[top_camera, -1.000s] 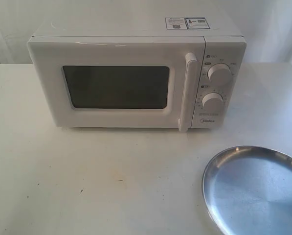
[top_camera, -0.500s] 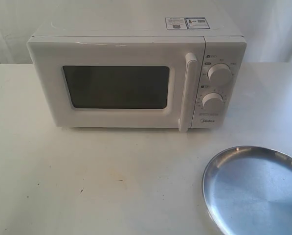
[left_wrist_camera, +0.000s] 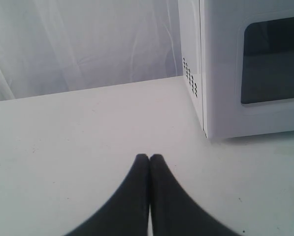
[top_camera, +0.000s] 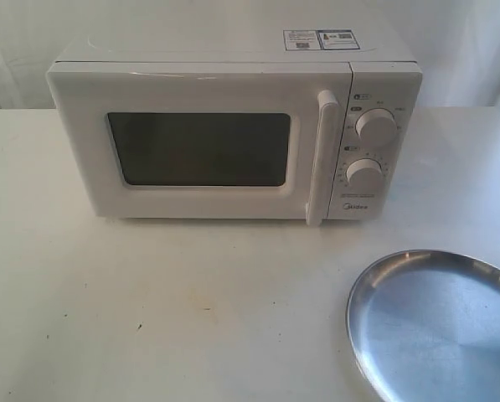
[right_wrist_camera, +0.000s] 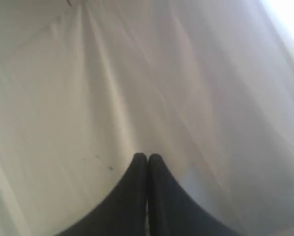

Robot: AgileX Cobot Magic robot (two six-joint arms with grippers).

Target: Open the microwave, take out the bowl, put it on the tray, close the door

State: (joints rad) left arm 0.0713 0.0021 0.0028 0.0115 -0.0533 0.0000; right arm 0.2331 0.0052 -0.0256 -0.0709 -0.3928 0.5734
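Left pincer, tips together, near microwave

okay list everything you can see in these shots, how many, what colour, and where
microwave: one, white, back of table
door: one, white with dark window, shut
handle: one, white, door's right edge
knobs: two, white, stacked right of door
stickers: seemingly two, white, microwave top
tray: one, steel, front right, cut off by frame
table: one, white
cloth: white, behind table
bowl: none visible
left gripper: black, shut, near microwave's left side
right gripper: black, shut
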